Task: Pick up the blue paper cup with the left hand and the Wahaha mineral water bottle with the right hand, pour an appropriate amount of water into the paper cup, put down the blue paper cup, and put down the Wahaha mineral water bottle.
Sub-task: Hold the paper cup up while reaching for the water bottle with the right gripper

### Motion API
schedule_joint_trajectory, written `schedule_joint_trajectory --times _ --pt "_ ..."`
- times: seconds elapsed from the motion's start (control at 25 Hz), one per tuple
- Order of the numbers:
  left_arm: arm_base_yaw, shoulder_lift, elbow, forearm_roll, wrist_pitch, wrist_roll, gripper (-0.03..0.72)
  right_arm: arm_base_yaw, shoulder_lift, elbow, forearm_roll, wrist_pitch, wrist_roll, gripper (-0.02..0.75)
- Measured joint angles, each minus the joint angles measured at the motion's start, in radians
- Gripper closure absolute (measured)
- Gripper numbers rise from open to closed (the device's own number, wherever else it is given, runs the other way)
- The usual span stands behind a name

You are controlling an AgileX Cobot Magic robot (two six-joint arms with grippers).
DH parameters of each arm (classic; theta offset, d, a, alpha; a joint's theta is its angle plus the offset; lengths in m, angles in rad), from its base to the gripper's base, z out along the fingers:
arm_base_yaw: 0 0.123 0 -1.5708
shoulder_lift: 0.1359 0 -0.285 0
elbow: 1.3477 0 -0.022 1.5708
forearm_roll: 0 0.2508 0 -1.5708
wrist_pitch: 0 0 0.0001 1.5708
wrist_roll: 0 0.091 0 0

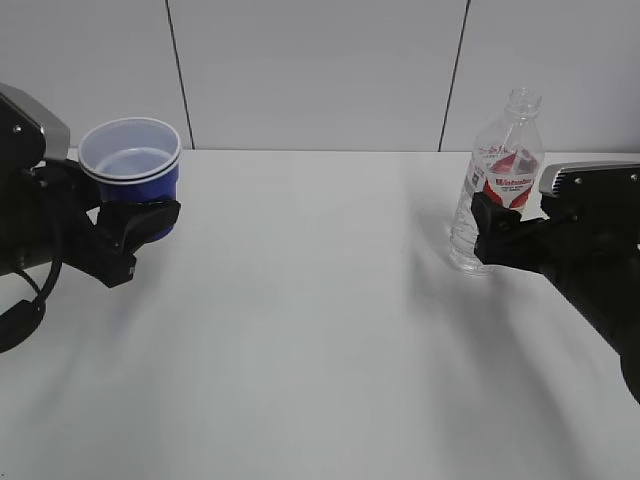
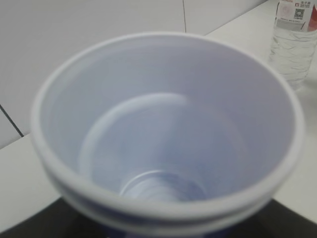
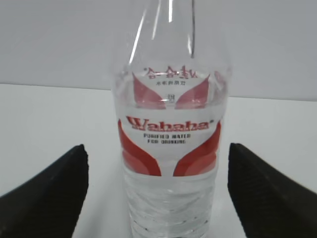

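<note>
The blue paper cup (image 1: 130, 165) is at the far left, white inside with a double white rim. My left gripper (image 1: 150, 218) is shut on its lower part, and its fingers hide part of the cup's base. In the left wrist view the cup (image 2: 163, 129) fills the frame and looks empty. The Wahaha mineral water bottle (image 1: 503, 185) stands upright and capless on the table at the right, with water up to about its label. My right gripper (image 1: 490, 235) is open around the bottle (image 3: 171, 148). Its fingers (image 3: 49, 198) stand on either side with clear gaps.
The white table (image 1: 320, 320) runs back to a pale panelled wall (image 1: 320, 70). The bottle also shows at the top right of the left wrist view (image 2: 294, 44). Nothing else stands between the cup and the bottle.
</note>
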Motion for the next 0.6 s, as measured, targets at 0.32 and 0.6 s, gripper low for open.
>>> schedule_joint_trajectory --times 0.32,0.6 --pt "0.0 0.0 0.0 0.0 0.0 0.0 0.257 0.0 0.066 -0.065 0.023 0.0 0.0 0.07" --pt "0.0 0.0 0.0 -0.001 0.0 0.0 0.257 0.0 0.129 -0.12 0.033 0.0 0.0 0.076"
